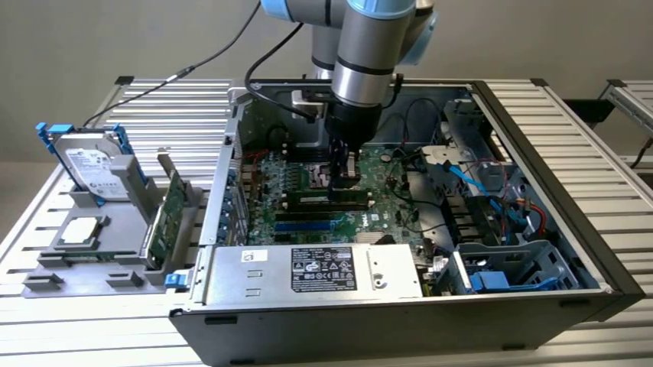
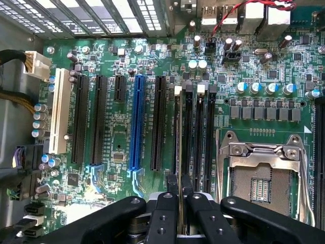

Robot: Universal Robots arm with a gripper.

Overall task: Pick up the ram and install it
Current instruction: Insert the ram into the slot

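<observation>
- Your gripper [image 2: 180, 201] is pinching the ram [image 2: 179, 147] edge-on, seemingly seating it in a slot [image 2: 187, 132].
- Blue slot [image 2: 136, 122] and socket [image 2: 264, 175] are flanking; cables [image 1: 414, 164] are hanging nearby.

Matt green motherboard [image 2: 122, 137], blk plastic slots [image 2: 158, 122]; bare metal case [image 1: 337, 321].

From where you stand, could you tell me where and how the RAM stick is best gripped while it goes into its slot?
Grip the RAM stick across its two flat faces on the upper long edge, coming from straight above the motherboard. It stands on edge, thin and long, along the black slots; neighbouring slots leave no room lower down. The gripper appears to pinch it exactly so.
</observation>
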